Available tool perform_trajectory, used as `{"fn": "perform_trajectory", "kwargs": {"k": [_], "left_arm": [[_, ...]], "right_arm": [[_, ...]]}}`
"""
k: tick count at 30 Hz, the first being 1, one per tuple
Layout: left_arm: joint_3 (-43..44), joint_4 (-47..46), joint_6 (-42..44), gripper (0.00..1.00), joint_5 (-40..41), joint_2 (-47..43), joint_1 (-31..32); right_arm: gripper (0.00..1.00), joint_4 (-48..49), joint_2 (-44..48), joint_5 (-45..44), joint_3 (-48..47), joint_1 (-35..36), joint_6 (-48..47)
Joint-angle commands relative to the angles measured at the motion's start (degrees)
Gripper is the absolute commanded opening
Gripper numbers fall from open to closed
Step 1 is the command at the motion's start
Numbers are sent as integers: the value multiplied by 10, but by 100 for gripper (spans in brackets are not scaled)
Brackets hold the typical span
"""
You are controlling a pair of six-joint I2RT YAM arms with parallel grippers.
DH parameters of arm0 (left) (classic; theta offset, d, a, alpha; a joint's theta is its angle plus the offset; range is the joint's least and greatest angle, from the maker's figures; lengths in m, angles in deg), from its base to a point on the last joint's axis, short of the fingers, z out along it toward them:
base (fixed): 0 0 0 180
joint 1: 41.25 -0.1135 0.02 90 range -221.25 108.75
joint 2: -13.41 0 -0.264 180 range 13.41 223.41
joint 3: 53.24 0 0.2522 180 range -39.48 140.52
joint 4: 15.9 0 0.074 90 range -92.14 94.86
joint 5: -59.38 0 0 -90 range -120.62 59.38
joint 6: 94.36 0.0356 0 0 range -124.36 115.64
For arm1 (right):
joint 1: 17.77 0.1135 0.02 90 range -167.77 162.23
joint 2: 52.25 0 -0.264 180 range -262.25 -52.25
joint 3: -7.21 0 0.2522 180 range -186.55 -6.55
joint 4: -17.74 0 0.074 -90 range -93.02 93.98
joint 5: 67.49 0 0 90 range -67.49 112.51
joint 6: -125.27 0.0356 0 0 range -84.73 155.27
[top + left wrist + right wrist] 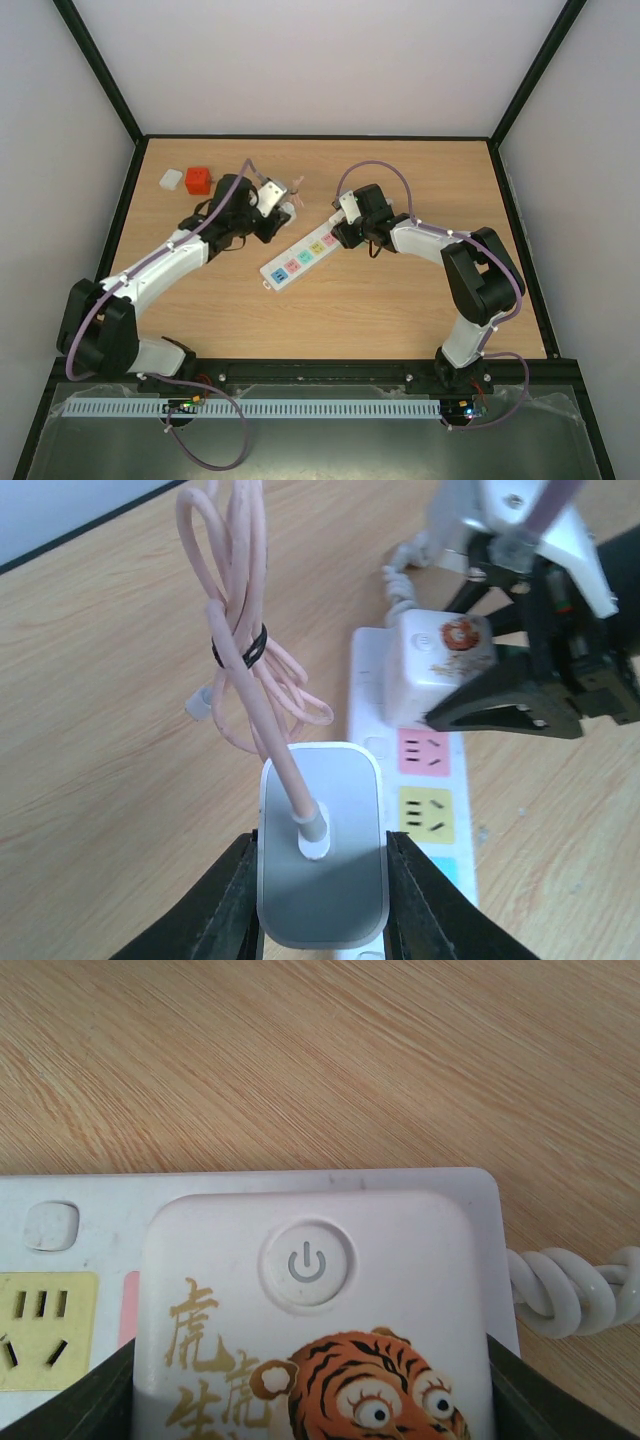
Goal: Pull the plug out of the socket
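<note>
Top external shows a white block point(171, 179) and a red block point(197, 180) on the bench point(400, 320), well left of the socket point(303, 257). Nearer it, the left hand point(320, 845) pinches the plug point(325, 875), its pink cable point(245, 650) bundled, held apart from the socket just left of its far end. The right hand point(310, 1400) clamps the socket by its raised tiger-printed end

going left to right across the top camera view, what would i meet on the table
white block → red block → plug held in the left gripper → right gripper, jaws shut on the socket's far end
</note>
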Motion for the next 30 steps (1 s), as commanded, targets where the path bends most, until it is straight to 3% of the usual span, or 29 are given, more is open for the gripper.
{"fn": "perform_trajectory", "kwargs": {"k": [1,7,14,22,30], "left_arm": [[33,55,17,27,-21,-21,-46],[41,102,45,27,-56,-15,-133],[70,117,65,28,-66,30,-181],[170,144,54,28,-144,167,-226],[314,205,75,29,-163,305,-240]], "right_arm": [[30,-34,-12,-16,12,-6,-1],[31,-34,-13,-13,12,-6,0],[31,-34,-10,-13,12,-6,1],[31,-35,-5,-12,14,-6,0],[31,-36,-12,-13,14,-6,-3]]}}
